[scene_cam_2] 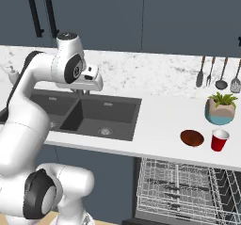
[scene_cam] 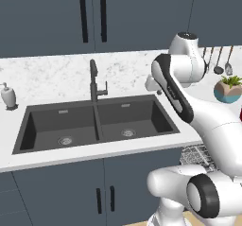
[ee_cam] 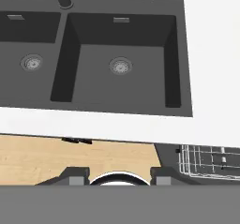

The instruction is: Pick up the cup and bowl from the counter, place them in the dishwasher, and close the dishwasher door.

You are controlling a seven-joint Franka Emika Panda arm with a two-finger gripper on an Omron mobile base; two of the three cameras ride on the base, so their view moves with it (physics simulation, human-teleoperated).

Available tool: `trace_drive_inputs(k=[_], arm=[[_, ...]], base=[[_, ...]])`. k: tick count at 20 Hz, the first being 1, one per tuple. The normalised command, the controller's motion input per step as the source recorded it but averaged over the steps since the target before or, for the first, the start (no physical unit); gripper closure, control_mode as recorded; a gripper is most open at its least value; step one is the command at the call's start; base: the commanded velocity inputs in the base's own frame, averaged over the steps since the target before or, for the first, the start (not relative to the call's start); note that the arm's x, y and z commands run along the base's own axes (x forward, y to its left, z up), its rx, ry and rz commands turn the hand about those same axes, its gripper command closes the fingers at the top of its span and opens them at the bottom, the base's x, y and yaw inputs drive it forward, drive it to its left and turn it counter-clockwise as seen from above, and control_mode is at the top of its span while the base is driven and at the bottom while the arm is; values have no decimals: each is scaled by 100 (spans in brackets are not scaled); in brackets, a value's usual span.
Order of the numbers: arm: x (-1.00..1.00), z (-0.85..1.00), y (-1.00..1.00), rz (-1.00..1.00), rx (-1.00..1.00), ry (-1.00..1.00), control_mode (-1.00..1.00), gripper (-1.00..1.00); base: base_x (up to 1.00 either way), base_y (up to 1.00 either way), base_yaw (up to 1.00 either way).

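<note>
Small bright red cup (scene_cam_2: 220, 140): I see it standing upright on the white, faintly marbled counter (scene_cam_2: 160, 120), at the right end, above the open dishwasher. Nothing touches it.

Small shallow dark reddish-brown bowl (scene_cam_2: 192, 137): on the same counter, just beside the cup on its left, apart from it.

Teal-and-tan plant pot (scene_cam_2: 220, 111) with green leaves: behind the cup and bowl, near both, close to the wall.

Dishwasher (scene_cam_2: 181, 191), dark inside, with a white wire rack (scene_cam_2: 174, 184): under the counter below the cup and bowl. The rack is pulled forward. A corner of it also shows at the lower right of my hand view. The door itself I cannot make out.

Dark double-basin sink (ee_cam: 93, 54): set into the counter to the left of the dishwasher, with a round drain in each basin and a dark faucet (scene_cam: 95, 84) at the rear divider.

Two-finger gripper (ee_cam: 120, 176): in my hand view its two dark fingertips (ee_cam: 75, 175) stand spread wide apart at the bottom edge, with nothing between them and nothing touched. It hangs above the front edge of the counter by the right basin, looking down, well apart from the cup and bowl.

White soap dispenser (scene_cam: 8, 96): on the counter left of the sink.

Hanging utensils (scene_cam_2: 219, 73): on the wall above the plant pot.
</note>
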Motion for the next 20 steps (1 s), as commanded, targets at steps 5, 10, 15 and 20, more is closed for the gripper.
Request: trace_drive_inputs(k=[5, 10, 15, 20], arm=[[-38, 0, -4, -2, 0, -1, -100, -100], [-49, 0, -6, -4, 0, 0, -100, -100], [-39, 0, 0, 0, 0, 0, -100, -100], [-21, 0, 0, 0, 0, 0, -100, -100]], base=[[0, 0, 0], [0, 0, 0], [0, 0, 0], [0, 0, 0]])
